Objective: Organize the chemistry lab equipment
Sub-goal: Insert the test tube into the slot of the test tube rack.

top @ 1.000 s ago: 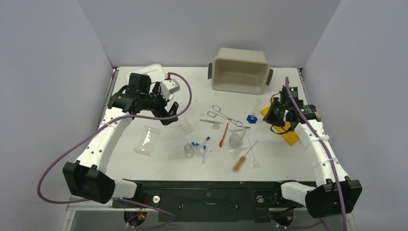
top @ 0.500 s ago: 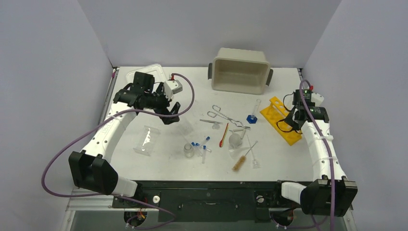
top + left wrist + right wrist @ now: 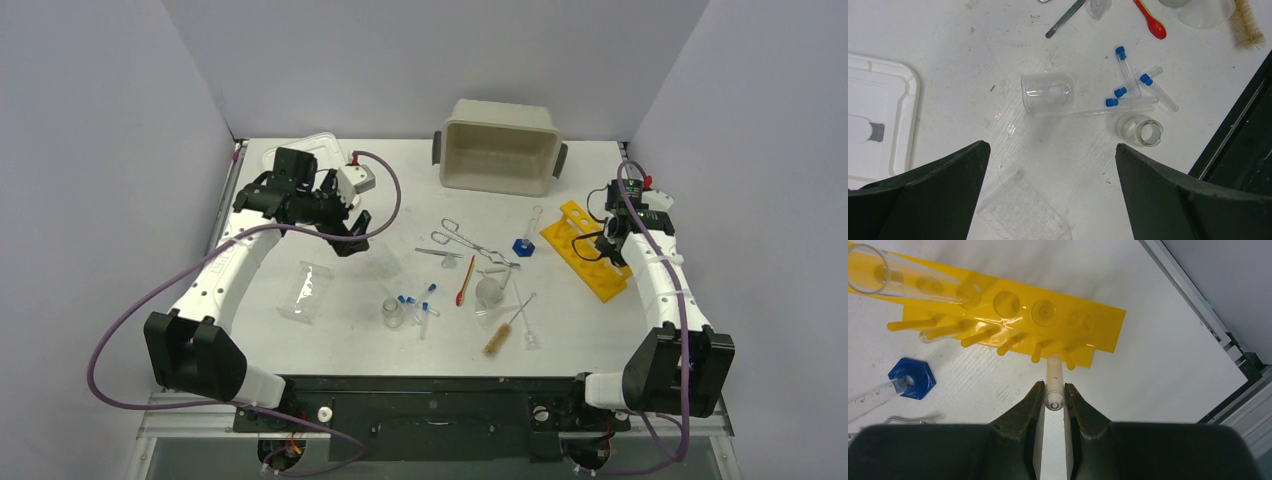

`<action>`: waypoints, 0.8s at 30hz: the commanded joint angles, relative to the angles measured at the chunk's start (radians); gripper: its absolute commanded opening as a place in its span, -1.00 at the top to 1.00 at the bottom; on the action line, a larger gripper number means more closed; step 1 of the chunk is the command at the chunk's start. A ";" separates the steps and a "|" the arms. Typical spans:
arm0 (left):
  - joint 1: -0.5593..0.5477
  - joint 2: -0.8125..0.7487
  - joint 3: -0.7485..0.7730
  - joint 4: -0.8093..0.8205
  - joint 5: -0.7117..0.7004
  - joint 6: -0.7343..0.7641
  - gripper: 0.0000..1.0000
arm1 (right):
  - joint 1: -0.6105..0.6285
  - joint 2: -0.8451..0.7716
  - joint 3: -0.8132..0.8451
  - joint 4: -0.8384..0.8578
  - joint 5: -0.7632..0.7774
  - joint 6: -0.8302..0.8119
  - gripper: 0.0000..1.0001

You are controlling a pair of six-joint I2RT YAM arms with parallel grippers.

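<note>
Tub [image 3: 498, 146] at the back, rack [image 3: 583, 255] nearer on its right, lid [image 3: 322, 142] back left, tubes [image 3: 420, 305] and brush [image 3: 497, 340] front middle.

Clear beaker [image 3: 1047, 92] beside blue-capped tubes [image 3: 1127, 70]

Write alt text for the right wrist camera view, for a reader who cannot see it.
The right gripper is shut on a small pale tube, its far end near the pegs of a yellow rack on the white table. A larger clear test tube sits angled in the rack; a blue hexagonal base lies at left.
</note>
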 commanded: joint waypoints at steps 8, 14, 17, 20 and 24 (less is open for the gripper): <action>0.014 0.013 0.054 -0.001 0.034 0.017 -0.94 | -0.006 0.010 0.009 0.073 -0.017 0.014 1.00; 0.016 0.013 0.054 0.002 0.033 0.018 -0.94 | -0.006 0.026 -0.004 0.094 -0.053 0.018 1.00; 0.017 0.012 0.050 0.002 0.031 0.020 -0.93 | -0.007 0.032 -0.008 0.098 -0.055 0.018 1.00; 0.020 0.012 0.050 0.002 0.030 0.021 -0.94 | -0.007 0.036 -0.009 0.099 -0.049 0.018 1.00; 0.020 0.012 0.050 0.002 0.032 0.021 -0.94 | -0.006 0.039 -0.008 0.098 -0.049 0.018 1.00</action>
